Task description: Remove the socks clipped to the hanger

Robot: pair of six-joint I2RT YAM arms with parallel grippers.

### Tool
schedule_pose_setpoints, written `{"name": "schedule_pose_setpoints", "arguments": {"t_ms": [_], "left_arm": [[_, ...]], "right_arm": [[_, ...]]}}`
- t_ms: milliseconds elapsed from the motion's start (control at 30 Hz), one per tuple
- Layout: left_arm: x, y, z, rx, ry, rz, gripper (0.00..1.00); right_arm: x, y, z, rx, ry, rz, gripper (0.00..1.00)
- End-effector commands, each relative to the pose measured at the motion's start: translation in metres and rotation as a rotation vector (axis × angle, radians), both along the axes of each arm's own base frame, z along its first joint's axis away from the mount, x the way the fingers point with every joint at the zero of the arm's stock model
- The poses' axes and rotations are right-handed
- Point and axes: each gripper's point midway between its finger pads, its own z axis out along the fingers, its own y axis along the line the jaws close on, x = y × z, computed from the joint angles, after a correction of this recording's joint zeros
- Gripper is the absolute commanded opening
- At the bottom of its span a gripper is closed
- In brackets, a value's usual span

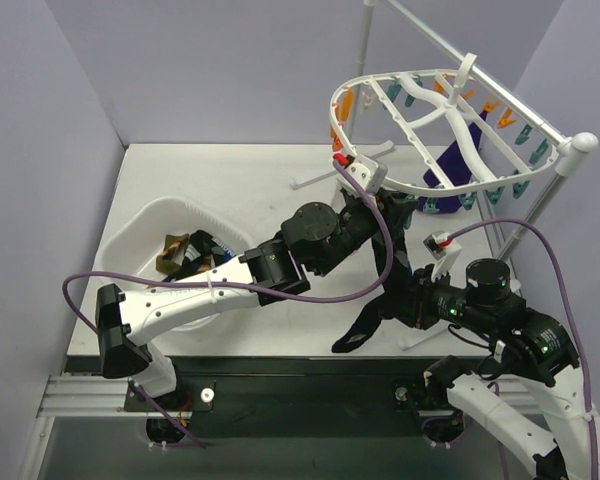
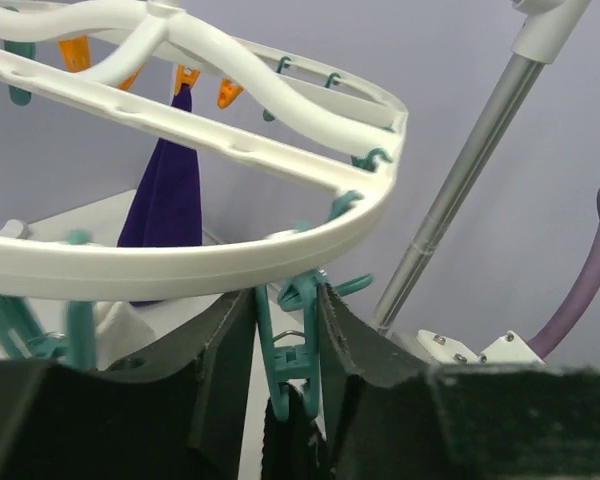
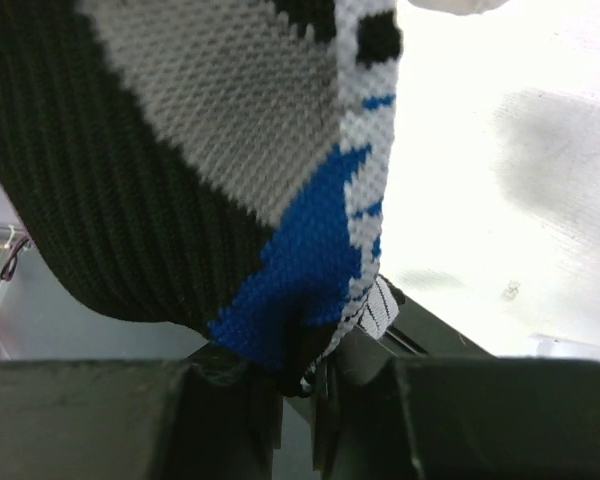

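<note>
While pinching black sock [image 3: 100, 180] below hanger [image 2: 180, 262] with right gripper [image 3: 300, 385] | left gripper [image 2: 285, 300] astride teal clip [image 2: 292, 365] under hanger rim, squeezing or not: cannot tell | risks tilting hanger or stretching sock if pulled against closed clip

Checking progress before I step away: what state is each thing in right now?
left gripper: fingers astride a teal clip; squeeze unclear.
right gripper: shut on the black sock.
black sock: hanging below that clip.
purple sock: clipped to the hanger, hanging.
tub: holds a few loose socks.
</note>
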Motion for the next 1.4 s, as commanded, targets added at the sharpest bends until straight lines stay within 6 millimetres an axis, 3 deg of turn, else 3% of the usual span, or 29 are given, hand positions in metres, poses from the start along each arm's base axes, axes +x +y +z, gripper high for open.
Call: {"name": "schedule_pose_setpoints", "arguments": {"t_ms": [0, 100, 167, 200, 233, 267, 300, 333, 367, 467, 633, 667, 733, 867, 933, 967, 1000, 1067, 1200, 1233, 1300, 1333, 1367], "left_arm": [[-0.021, 0.021, 0.028, -0.046, -0.028, -0.077, 0.54], [-0.034, 0.035, 0.034, -0.063, -0.032, -0.120, 0.68], [-0.040, 0.039, 0.021, -0.032, -0.018, -0.143, 0.77], [-0.047, 0.048, 0.027, -0.039, -0.024, -0.161, 0.83], [-0.047, 0.050, 0.016, -0.014, -0.016, -0.164, 0.86], [-0.050, 0.055, 0.011, 0.003, -0.008, -0.167, 0.88], [-0.054, 0.066, 0.018, -0.011, -0.016, -0.168, 0.88], [-0.054, 0.068, 0.006, 0.012, -0.011, -0.171, 0.89], [-0.055, 0.073, 0.006, 0.010, -0.015, -0.167, 0.89], [-0.050, 0.081, 0.008, 0.006, -0.017, -0.141, 0.90], [-0.047, 0.057, 0.011, 0.012, -0.034, -0.181, 0.88], [-0.045, 0.055, 0.021, -0.005, -0.039, -0.175, 0.84], [-0.035, 0.040, 0.010, 0.036, -0.019, -0.151, 0.84], [-0.015, 0.023, 0.007, 0.027, 0.036, -0.070, 0.80], [-0.013, 0.017, 0.015, -0.003, 0.030, -0.064, 0.78], [-0.010, 0.010, 0.008, 0.008, 0.040, -0.054, 0.77], [-0.005, 0.011, 0.018, -0.010, 0.042, -0.026, 0.75], [0.002, 0.003, 0.009, 0.024, 0.058, -0.006, 0.70], [0.006, -0.001, 0.020, -0.010, 0.040, 0.010, 0.50], [0.007, -0.001, 0.025, -0.018, 0.036, 0.013, 0.35], [0.009, -0.004, 0.023, -0.009, 0.036, 0.017, 0.24], [0.009, -0.005, 0.023, -0.007, 0.035, 0.016, 0.07], [0.009, -0.006, 0.023, -0.006, 0.033, 0.017, 0.00]], "right_arm": [[0.007, -0.005, 0.008, -0.008, -0.030, -0.047, 0.00], [0.009, -0.003, 0.002, -0.017, -0.006, -0.044, 0.00], [0.009, -0.002, 0.001, -0.017, 0.002, -0.039, 0.00], [0.008, -0.002, 0.001, -0.017, 0.001, -0.035, 0.00], [0.006, 0.000, 0.000, -0.013, 0.008, -0.020, 0.00], [0.004, 0.001, 0.000, -0.010, 0.008, -0.007, 0.00], [0.002, 0.003, -0.001, -0.010, 0.005, 0.017, 0.00], [-0.003, 0.006, -0.002, -0.001, 0.016, 0.052, 0.00], [-0.006, 0.006, -0.005, -0.003, 0.016, 0.062, 0.00], [-0.003, 0.000, -0.011, -0.019, 0.006, 0.028, 0.00], [-0.005, 0.003, -0.009, -0.008, 0.018, 0.043, 0.00], [-0.004, 0.003, -0.009, -0.010, 0.019, 0.036, 0.00], [-0.003, 0.003, -0.006, -0.004, 0.017, 0.032, 0.00], [-0.003, 0.003, -0.006, -0.005, 0.015, 0.029, 0.00], [-0.002, 0.002, -0.007, -0.009, 0.019, 0.024, 0.00], [-0.002, 0.002, -0.007, -0.010, 0.018, 0.024, 0.00], [-0.002, 0.003, -0.007, -0.009, 0.018, 0.026, 0.00], [-0.002, 0.003, -0.005, -0.006, 0.014, 0.027, 0.00], [-0.004, 0.003, -0.005, -0.005, 0.008, 0.031, 0.00], [-0.004, 0.002, -0.005, -0.004, 0.006, 0.028, 0.00], [-0.005, 0.002, -0.007, -0.007, 0.011, 0.031, 0.00], [-0.006, 0.001, -0.007, -0.006, 0.007, 0.031, 0.00], [-0.007, 0.000, -0.008, -0.009, 0.012, 0.033, 0.00]]}}
